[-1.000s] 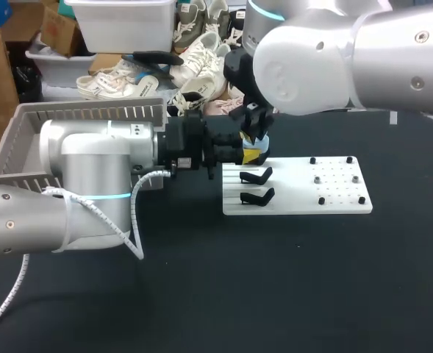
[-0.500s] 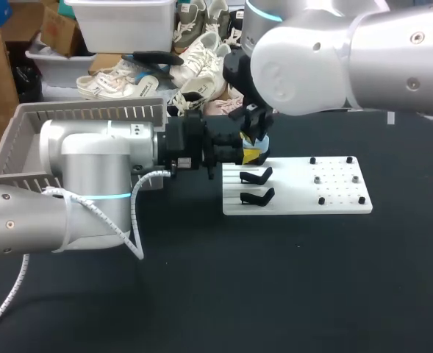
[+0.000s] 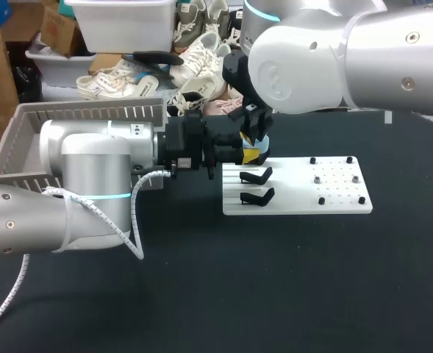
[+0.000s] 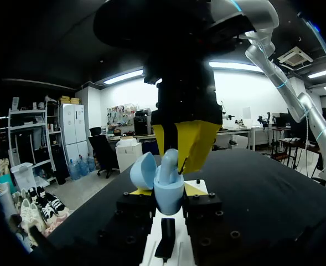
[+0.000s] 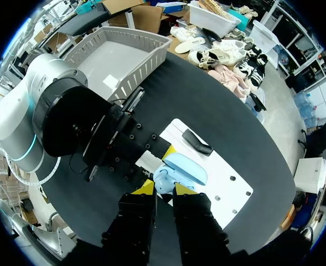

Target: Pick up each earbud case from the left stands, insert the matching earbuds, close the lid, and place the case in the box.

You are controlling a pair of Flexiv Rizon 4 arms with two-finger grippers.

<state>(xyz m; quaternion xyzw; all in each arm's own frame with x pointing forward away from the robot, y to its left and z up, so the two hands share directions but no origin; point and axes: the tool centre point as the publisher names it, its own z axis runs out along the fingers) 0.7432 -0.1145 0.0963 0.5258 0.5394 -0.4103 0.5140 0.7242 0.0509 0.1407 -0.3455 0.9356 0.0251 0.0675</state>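
Earbud case (image 4: 165,185), lid open, is clamped from both sides in the left gripper (image 4: 167,192) at the white board's (image 3: 297,197) far-left corner, directly under the right gripper (image 4: 177,148), whose grip I cannot tell.

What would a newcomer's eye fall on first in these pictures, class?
The open light blue earbud case, gripped in the left claw by the white board's far left corner. The right claw hangs directly above it, close to the open lid. Behind the left arm sits a grey basket.
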